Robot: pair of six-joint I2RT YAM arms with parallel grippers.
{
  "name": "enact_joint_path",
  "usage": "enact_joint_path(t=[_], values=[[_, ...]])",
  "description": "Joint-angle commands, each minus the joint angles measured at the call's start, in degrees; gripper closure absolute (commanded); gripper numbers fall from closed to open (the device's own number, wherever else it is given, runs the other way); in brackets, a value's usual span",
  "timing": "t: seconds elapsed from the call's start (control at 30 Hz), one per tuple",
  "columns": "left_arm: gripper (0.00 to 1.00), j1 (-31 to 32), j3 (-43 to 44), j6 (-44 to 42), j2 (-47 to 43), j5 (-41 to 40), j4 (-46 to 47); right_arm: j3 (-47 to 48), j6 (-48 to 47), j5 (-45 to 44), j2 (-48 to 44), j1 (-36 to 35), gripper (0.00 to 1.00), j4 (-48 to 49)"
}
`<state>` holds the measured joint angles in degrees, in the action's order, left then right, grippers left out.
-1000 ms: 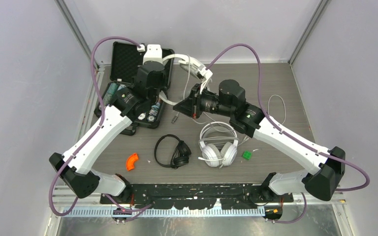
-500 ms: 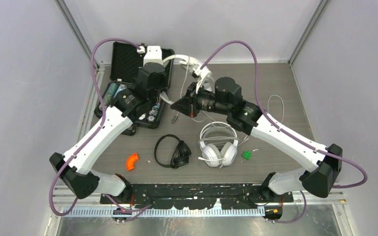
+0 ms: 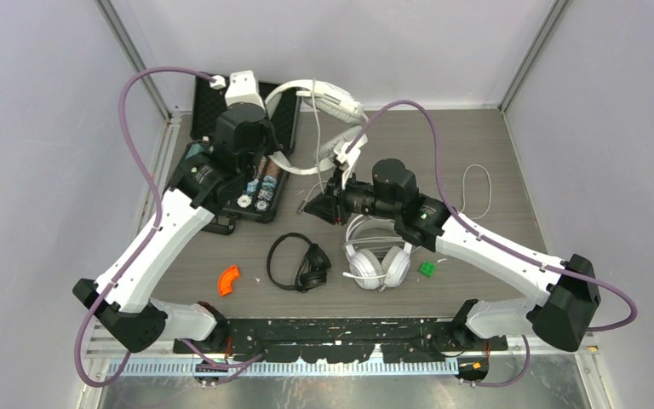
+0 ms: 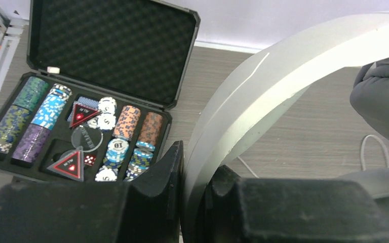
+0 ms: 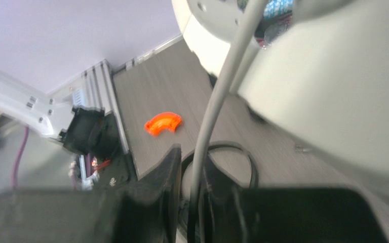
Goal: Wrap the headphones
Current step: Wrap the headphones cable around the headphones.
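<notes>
Left arm (image 3: 170, 230) stretches far back, left end effector (image 4: 198, 161) pinched tight; right arm (image 3: 485, 247) angles in toward centre, right end effector (image 5: 195, 163) barely parted.

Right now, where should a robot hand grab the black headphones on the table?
Probably the thin headband of the black headphones, from straight above: it lies flat as an open loop, slim enough to pinch, while the earcups are bulky.

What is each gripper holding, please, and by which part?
Left gripper: white headset, by its headband. Right gripper: pale cord lies between its jaws; grip unclear.
</notes>
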<state>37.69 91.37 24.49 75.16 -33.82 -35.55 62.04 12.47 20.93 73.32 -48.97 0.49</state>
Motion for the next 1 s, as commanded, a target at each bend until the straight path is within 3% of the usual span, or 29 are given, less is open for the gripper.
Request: enact_joint_path(t=[0.0, 0.4, 0.97], values=[[1.00, -1.26, 4.66, 7.45, -3.85, 3.69, 5.02, -4.03, -3.33, 0.92, -3.16, -0.25, 0.76, 9.10], [1.00, -3.41, 5.57, 12.59, -5.29, 10.42, 3.48, -16.01, -10.28, -1.45, -7.75, -0.25, 0.73, 20.18], [1.00, -5.59, 6.77, 13.56, -7.63, 19.76, -1.18, -23.07, -14.23, -4.53, -9.86, -0.14, 0.72, 23.57]])
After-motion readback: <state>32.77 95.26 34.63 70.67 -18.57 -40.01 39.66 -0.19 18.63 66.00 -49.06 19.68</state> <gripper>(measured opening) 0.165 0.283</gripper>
